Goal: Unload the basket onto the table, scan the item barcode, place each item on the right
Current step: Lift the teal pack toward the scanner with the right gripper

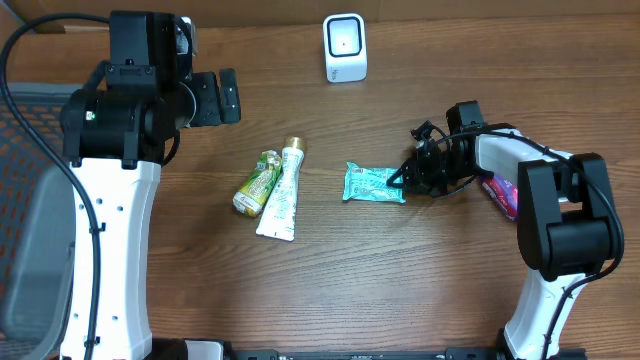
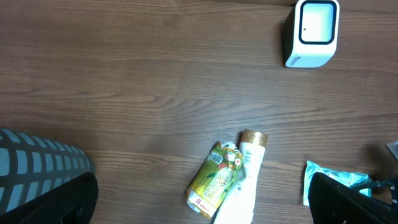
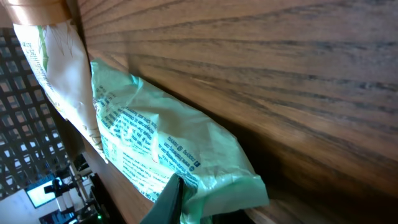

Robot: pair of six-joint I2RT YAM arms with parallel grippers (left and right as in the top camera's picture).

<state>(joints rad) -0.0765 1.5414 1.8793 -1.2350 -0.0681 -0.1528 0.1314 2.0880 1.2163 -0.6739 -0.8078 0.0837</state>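
A teal-green packet (image 1: 372, 184) lies flat on the wooden table, right of centre. My right gripper (image 1: 403, 182) is low at its right end, shut on the crimped edge. In the right wrist view the packet (image 3: 161, 149) fills the middle, with a dark finger (image 3: 168, 200) pressed against its seam at my right gripper (image 3: 199, 210). No barcode shows on it. The white scanner (image 1: 345, 47) stands at the back centre, also in the left wrist view as the scanner (image 2: 314, 31). My left gripper (image 1: 217, 97) hangs open above the table's back left, holding nothing.
A yellow-green pouch (image 1: 256, 184) and a white tube (image 1: 281, 190) lie side by side left of the packet. A pink item (image 1: 502, 196) sits under the right arm. A dark mesh basket (image 1: 20, 150) stands off the table's left edge.
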